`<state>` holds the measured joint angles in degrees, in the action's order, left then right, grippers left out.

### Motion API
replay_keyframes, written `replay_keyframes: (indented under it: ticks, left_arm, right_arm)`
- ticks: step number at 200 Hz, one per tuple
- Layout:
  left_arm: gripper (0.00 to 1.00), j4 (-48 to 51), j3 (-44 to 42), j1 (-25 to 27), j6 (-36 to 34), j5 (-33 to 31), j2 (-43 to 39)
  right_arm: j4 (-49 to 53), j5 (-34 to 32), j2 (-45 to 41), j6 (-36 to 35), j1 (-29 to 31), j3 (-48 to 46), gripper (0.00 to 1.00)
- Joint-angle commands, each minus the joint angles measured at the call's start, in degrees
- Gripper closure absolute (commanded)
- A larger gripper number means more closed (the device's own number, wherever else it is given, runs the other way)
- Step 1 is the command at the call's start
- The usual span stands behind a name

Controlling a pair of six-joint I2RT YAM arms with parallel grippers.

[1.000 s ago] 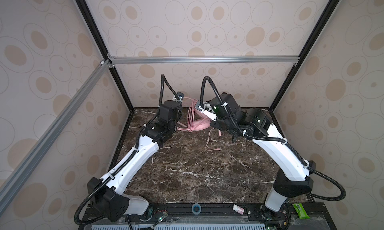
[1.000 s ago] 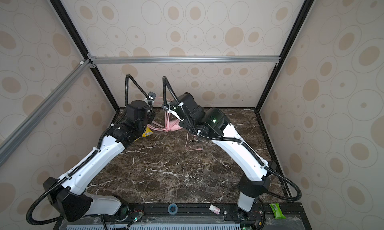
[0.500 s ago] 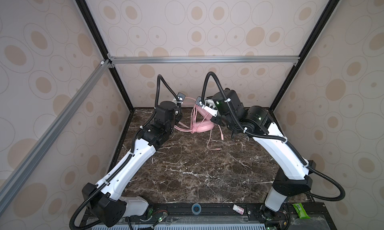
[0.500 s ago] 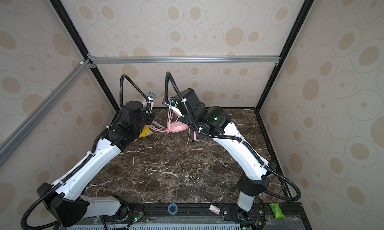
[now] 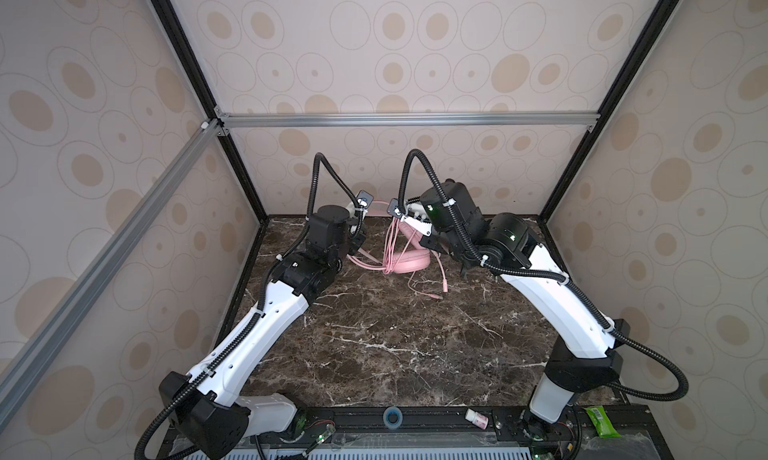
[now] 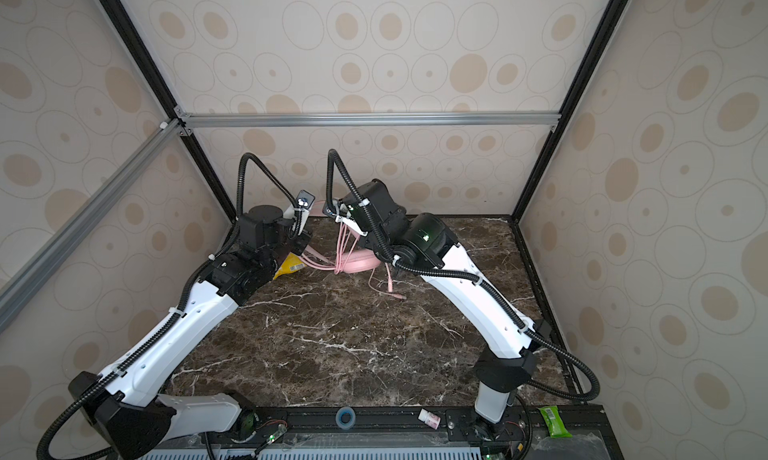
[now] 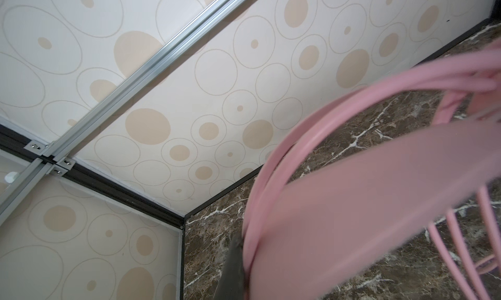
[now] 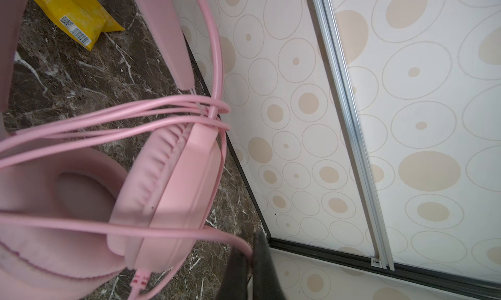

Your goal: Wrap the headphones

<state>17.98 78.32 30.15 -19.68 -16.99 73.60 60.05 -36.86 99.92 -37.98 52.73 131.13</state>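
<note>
Headphones: headphones [image 5: 409, 262] [image 6: 359, 262] hang above the back of the marble tabletop [image 5: 395, 354], between your two grippers. Both earcups hang clear of the marble and the headband arches up behind them.
Cable: several loops of cable [image 5: 390, 246] hang across the earcup. Its loose tail lies on the marble just in front.
Left gripper: your left gripper [image 5: 357, 245] is clamped on the headband wires.
Right gripper: your right gripper [image 8: 250, 254] is pinched tight on a single strand of cable.
In your way: a yellow packet [image 6: 289, 266] lies on the marble below the headphones, by your left arm.
Front rail: a small white bottle [image 5: 475, 418], a blue ring [image 5: 391, 417] and a green packet [image 5: 601, 422] are well apart from the headphones.
Left wrist view: only this one shows the headband wires running against the dark finger [image 7: 233, 271].
Right wrist view: only this one shows the strand between both fingers, the earcup padding and the packet's barcode.
</note>
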Motion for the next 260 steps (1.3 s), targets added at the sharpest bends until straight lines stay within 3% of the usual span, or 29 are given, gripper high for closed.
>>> replay_keyframes:
  ticks: [1,29,110,178,260]
  left_arm:
    - [1.0,5.9,0.7,0.9,-3.8,5.0,-0.7]
    - [1.0,6.1,1.2,1.9,-3.4,7.4,-0.1]
    - [1.0,6.4,0.9,2.5,1.3,18.6,-1.4]
    - [1.0,6.5,0.6,2.5,4.7,21.2,-3.1]
    - [1.0,6.6,0.9,2.4,7.3,22.7,-3.9]
  right_arm:
    - [-5.9,-2.8,-0.2,2.1,-1.3,4.1,1.0]
    - [-5.6,1.1,1.3,4.5,-1.2,7.1,0.99]
    - [-5.9,2.4,2.4,7.3,-2.0,7.3,0.96]
    - [-5.0,2.7,0.7,10.9,-4.4,5.2,0.94]
    - [-8.1,8.4,-4.0,15.1,-7.0,-1.3,0.76]
